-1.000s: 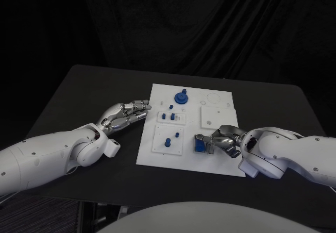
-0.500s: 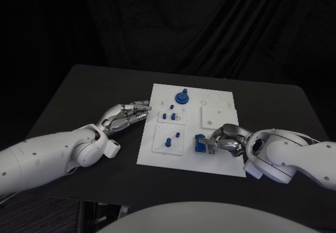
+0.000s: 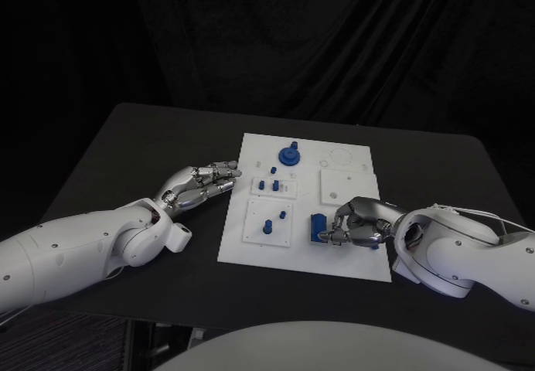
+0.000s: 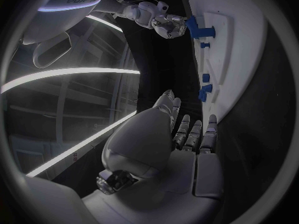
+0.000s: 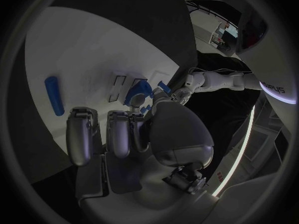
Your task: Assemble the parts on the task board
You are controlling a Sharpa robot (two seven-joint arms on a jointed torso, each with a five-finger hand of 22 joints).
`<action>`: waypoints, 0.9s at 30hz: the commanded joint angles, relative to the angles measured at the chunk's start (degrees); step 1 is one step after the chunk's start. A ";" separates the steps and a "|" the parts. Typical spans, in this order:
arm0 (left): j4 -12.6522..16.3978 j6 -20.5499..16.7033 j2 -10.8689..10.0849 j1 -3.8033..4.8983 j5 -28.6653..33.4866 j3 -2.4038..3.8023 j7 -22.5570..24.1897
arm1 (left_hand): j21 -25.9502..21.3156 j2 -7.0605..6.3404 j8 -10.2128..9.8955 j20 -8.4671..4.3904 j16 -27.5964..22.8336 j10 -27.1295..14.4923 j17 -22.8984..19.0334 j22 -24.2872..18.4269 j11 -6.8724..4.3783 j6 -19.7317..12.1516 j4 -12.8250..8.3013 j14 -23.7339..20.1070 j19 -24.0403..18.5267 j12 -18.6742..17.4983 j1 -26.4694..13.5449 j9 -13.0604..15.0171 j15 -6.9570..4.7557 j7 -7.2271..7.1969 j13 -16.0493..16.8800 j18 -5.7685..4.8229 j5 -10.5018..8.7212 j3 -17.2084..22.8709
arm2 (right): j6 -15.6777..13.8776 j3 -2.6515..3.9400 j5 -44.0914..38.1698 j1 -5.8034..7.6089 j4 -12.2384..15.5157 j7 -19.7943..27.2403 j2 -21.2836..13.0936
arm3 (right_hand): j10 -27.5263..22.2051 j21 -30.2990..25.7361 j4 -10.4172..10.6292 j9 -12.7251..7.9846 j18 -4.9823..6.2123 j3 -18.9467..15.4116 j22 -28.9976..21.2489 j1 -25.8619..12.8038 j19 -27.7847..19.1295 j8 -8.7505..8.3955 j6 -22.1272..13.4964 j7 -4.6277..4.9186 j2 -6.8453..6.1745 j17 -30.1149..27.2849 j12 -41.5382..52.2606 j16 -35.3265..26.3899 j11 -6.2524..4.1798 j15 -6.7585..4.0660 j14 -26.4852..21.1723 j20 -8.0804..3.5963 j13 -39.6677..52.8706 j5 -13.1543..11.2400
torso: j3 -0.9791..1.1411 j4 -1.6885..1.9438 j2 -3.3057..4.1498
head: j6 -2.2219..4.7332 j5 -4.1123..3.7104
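We see the round blue gear-like part (image 3: 289, 156) seated on the white plastic task board (image 3: 345, 259); our right hand (image 3: 355, 222) curls beside the blue block (image 3: 319, 229), pinch unclear; left hand (image 3: 202, 184) loosely curled, empty. Several pegs remain.

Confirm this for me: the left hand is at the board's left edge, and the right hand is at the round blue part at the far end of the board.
Not quite. In the head view the right hand is at the blue block on the near right of the task board, not at the round blue part at the far end. The left hand is at the board's left edge.
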 commanded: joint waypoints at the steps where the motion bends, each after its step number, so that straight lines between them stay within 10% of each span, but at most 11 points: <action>1: 0.14 0.64 0.00 -0.13 0.24 0.05 5.40 | 0.22 0.35 0.30 0.42 0.28 0.11 0.05 -0.04 0.38 0.23 0.00 0.13 0.14 0.00 -0.03 0.04 0.40 0.32 0.01 0.68 0.27 0.32 | 1.41 0.00 -3.58 -0.22 -0.09 0.38 0.11 | 5.86 0.40 -0.05 0.83 0.32 -0.45 13.50 0.78 3.99 1.17 0.96 -0.04 -0.04 11.37 0.15 0.35 -0.49 -0.48 5.28 -0.45 15.09 0.26 | -0.04 -0.06 -0.04 | -0.01 0.12; 27: 0.12 0.93 -0.01 -0.22 0.24 0.05 5.28 | 0.26 0.35 0.34 0.49 0.41 0.18 0.08 0.04 0.35 0.27 0.05 0.29 0.23 0.12 -0.08 0.05 0.65 0.32 0.03 0.53 0.28 0.36 | 0.88 0.01 -3.81 -0.82 -2.13 1.19 1.74 | 5.86 0.21 -1.14 3.82 0.37 0.44 13.43 3.99 3.89 4.93 3.54 -0.69 3.00 11.32 0.15 0.33 -1.08 -0.98 5.27 -0.92 15.09 0.39 | -0.09 0.12 0.06 | -0.01 0.35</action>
